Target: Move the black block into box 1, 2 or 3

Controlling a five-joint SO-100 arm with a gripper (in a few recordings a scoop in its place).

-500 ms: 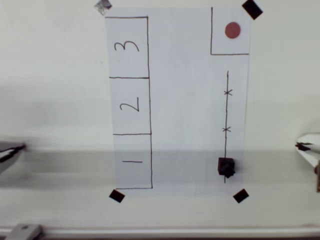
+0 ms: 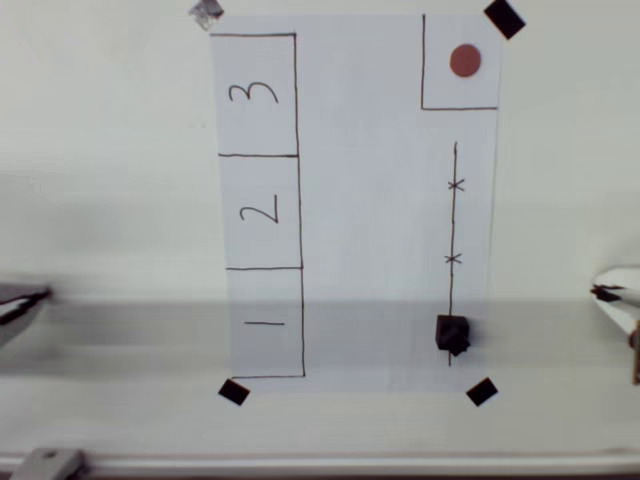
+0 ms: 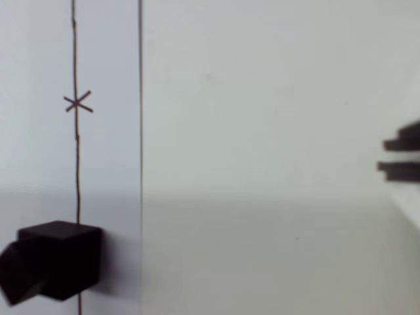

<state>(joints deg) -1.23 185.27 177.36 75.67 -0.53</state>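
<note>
Overhead view: a pale desk (image 2: 100,150) carries a white paper sheet (image 2: 370,200) with a column of drawn boxes; the box (image 2: 260,212) marked "2" sits between "3" and "1". The black block (image 2: 452,334) rests at the bottom end of a drawn line (image 2: 453,220), well apart from that box. Wrist view shows the block (image 3: 56,266) at lower left on the line; the fingers hold nothing, but whether they are open cannot be told.

In the overhead view the black block (image 2: 452,334), lower right of the frame, stands alone on the paper (image 2: 365,200). The box (image 2: 260,211), left of centre, lies bare, and only flat paper lies between them.
</note>
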